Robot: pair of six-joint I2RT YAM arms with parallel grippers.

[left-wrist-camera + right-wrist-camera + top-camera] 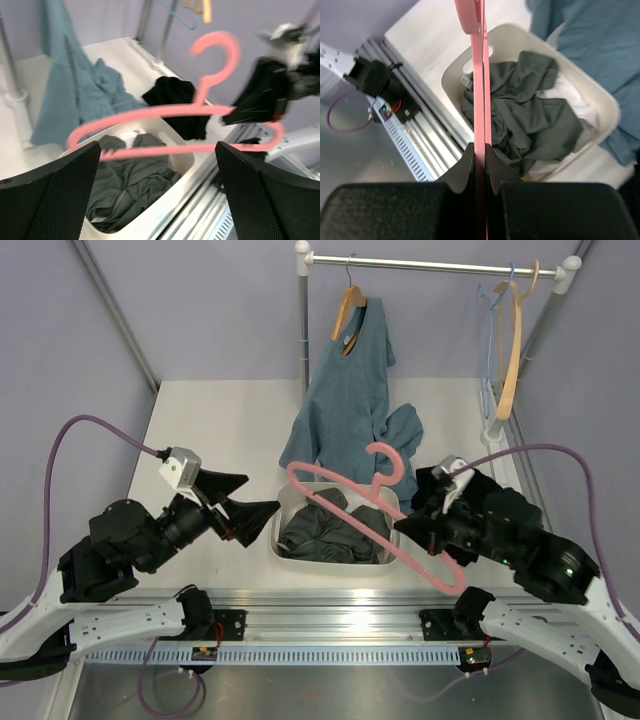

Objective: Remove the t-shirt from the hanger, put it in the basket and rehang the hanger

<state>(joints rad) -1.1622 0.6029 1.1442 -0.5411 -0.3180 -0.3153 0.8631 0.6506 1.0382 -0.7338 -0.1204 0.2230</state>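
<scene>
hanger [480,90]: bare, clamped in the right gripper [480,150], held over the bin [612,107]
t-shirt [172,92]: black heap on the table past the bin
left gripper [262,492]: wide open, empty
left to do: put the t-shirt on the hanger and hang it up, I'd say

Hanger [150,114] above bin [600,90]; t-shirt [172,92] on table [220,420], right of bin
</scene>
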